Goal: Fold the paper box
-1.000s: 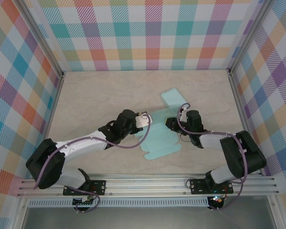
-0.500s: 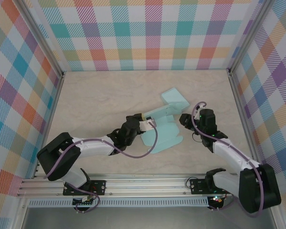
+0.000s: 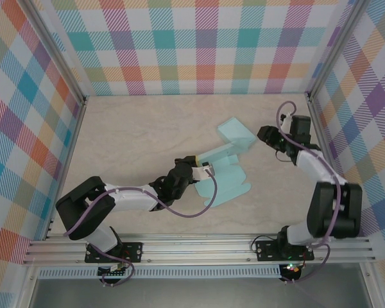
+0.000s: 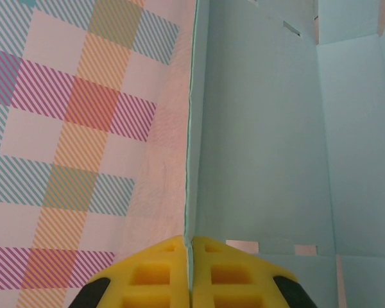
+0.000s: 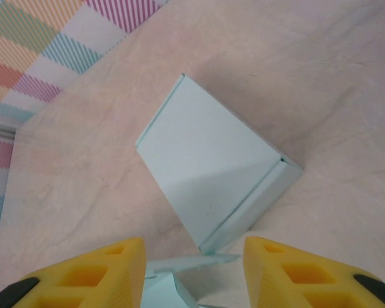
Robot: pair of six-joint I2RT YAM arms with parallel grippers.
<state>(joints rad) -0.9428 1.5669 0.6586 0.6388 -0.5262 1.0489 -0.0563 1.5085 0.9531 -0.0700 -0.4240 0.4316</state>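
The pale teal paper box (image 3: 226, 174) lies partly unfolded on the table's middle right. One long wall (image 3: 215, 153) stands upright, and a separate closed box rests at its far end. My left gripper (image 3: 206, 169) is shut on the near end of that wall. In the left wrist view its yellow fingers (image 4: 154, 269) pinch the thin paper edge (image 4: 190, 160), with the box's inner panel (image 4: 263, 141) to the right. My right gripper (image 3: 263, 135) hovers open just right of the closed box, apart from it. The right wrist view has the closed box ahead of the open right gripper (image 5: 191, 247).
Plaid walls (image 3: 199, 45) close off the beige table (image 3: 135, 135) at the back and both sides. Aluminium posts (image 3: 314, 122) stand at the corners. A rail (image 3: 199, 247) with both arm bases runs along the near edge.
My right gripper let go of the box, opened and swung back to the right rear. The left gripper slid a little right, still pinching the wall, and the box shifted with it.
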